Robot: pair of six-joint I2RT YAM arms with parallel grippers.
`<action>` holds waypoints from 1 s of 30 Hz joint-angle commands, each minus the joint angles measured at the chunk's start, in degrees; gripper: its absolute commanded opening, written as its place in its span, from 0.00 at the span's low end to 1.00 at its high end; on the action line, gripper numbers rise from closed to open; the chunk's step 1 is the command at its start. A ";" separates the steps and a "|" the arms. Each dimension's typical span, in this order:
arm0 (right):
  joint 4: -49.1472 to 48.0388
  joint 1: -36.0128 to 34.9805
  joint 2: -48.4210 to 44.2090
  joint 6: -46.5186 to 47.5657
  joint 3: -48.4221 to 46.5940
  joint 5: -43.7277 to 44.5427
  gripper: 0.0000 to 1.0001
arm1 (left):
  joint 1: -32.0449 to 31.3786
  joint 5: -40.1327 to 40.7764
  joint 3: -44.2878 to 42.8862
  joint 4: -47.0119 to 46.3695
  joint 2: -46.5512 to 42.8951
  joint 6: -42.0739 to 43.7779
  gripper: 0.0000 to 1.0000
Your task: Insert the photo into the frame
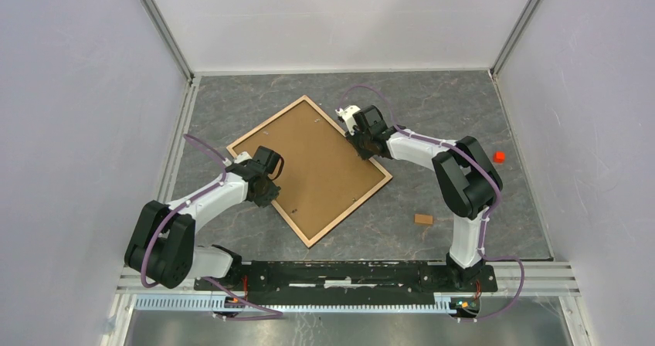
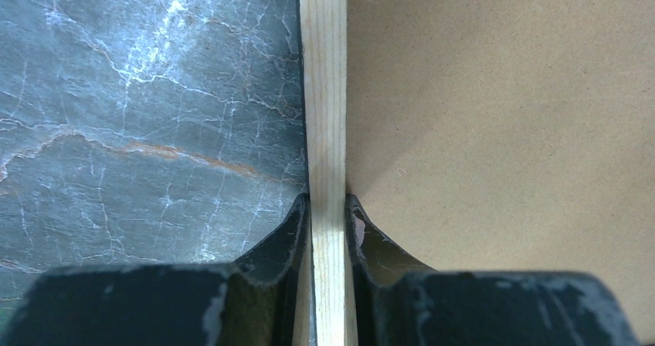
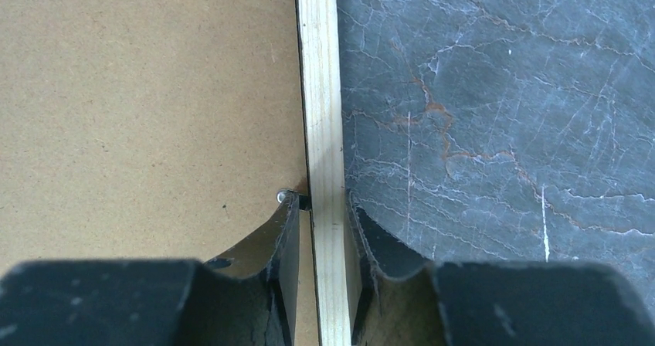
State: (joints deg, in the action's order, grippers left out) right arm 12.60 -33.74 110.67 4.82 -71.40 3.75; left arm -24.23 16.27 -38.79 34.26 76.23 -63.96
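The frame [image 1: 269, 123] lies slanted in the middle of the tabletop [image 1: 432, 114] with the backing board [image 1: 313, 168] inside it, the left gripper [image 1: 268, 191] on its left rim, the right gripper [image 1: 363, 147] over its right rim, a small block [image 1: 423, 219] to its right, and a small cube [image 1: 499, 157] farther right.

a robotics lab test cell: plain pale walls [image 1: 77, 91] and aluminium rails [image 1: 161, 25] box in the grey tabletop [image 1: 463, 106] beyond the left hand [image 1: 270, 191] and right hand [image 1: 361, 147]; two cabled arms [image 1: 208, 198] are bolted to a black base bar [image 1: 347, 273] behind them.
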 commanded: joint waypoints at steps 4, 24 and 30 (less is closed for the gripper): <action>3.18 -1.54 1.30 -0.34 2.12 -5.48 0.08 | 0.29 1.06 -0.32 -1.41 0.82 4.24 0.02; -12.70 -0.44 -11.21 -9.33 12.58 2.02 0.89 | -0.09 -5.89 -1.69 -0.43 1.38 27.31 0.02; -7.43 -0.41 -0.07 -13.51 -1.81 0.99 0.91 | -1.48 -3.27 -2.13 0.06 0.34 29.41 0.02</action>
State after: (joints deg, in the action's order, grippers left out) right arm 2.94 -34.22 105.49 -4.36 -62.85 3.97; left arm -24.49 13.23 -40.86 32.91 78.04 -41.76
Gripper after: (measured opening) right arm 0.909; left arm 0.221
